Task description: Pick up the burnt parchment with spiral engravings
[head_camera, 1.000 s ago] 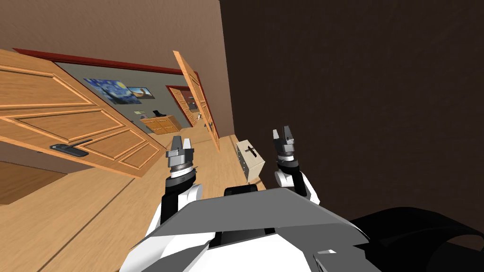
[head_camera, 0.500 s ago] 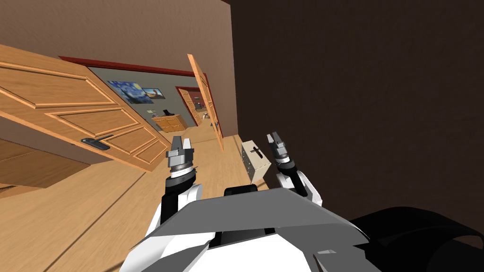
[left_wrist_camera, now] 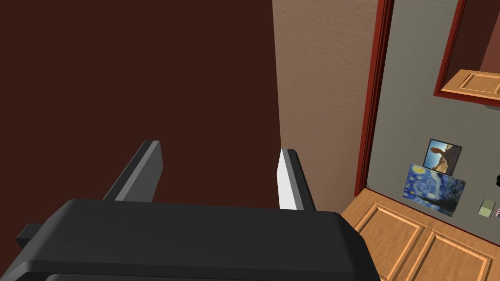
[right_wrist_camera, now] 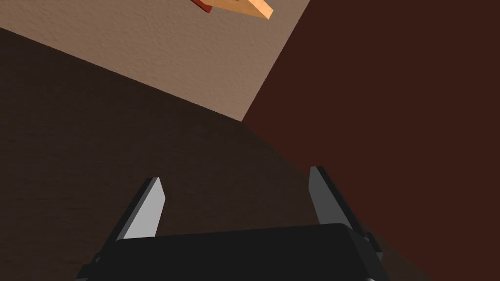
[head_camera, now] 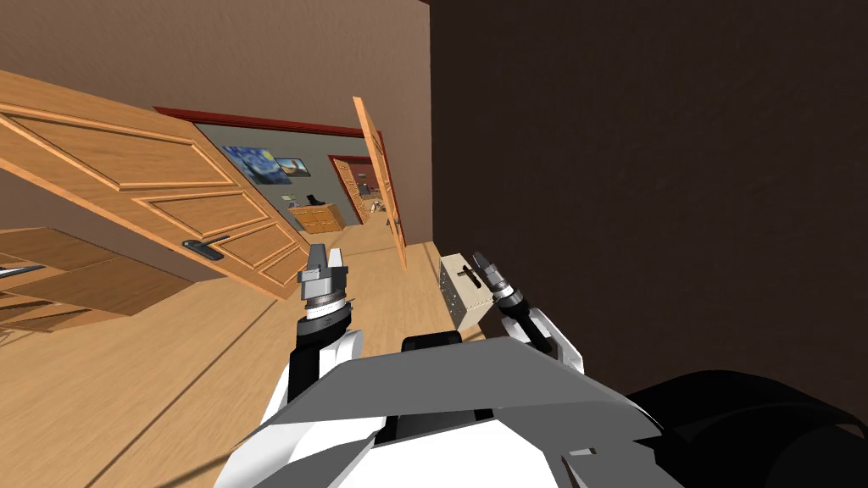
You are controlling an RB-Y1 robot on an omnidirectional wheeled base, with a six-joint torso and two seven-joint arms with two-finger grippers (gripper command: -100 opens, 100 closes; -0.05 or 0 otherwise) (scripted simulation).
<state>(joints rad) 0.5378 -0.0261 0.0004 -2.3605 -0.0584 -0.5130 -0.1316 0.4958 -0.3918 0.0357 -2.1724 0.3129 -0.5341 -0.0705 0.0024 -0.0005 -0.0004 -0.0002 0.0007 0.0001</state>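
Observation:
My left gripper (head_camera: 323, 258) is raised in front of my chest over the wooden floor (head_camera: 169, 364). In the left wrist view its fingers (left_wrist_camera: 219, 153) stand open with nothing between them. My right gripper (head_camera: 481, 264) leans over toward a small beige box (head_camera: 464, 288) that has a dark cross-shaped mark on its top. It is held close to the dark brown wall (head_camera: 644, 186). In the right wrist view its fingers (right_wrist_camera: 237, 178) are open and hold nothing.
The beige box sits at the foot of the dark wall. A panelled wooden door (head_camera: 169, 203) swings open on the left. A second open door (head_camera: 381, 182) edges a doorway ahead, with a low wooden dresser (head_camera: 318, 219) and paintings (head_camera: 258, 163) beyond.
The whole head view has slid right, so I have turned to my left. My right gripper has dropped and tilted toward the beige box. The left arm has not moved.

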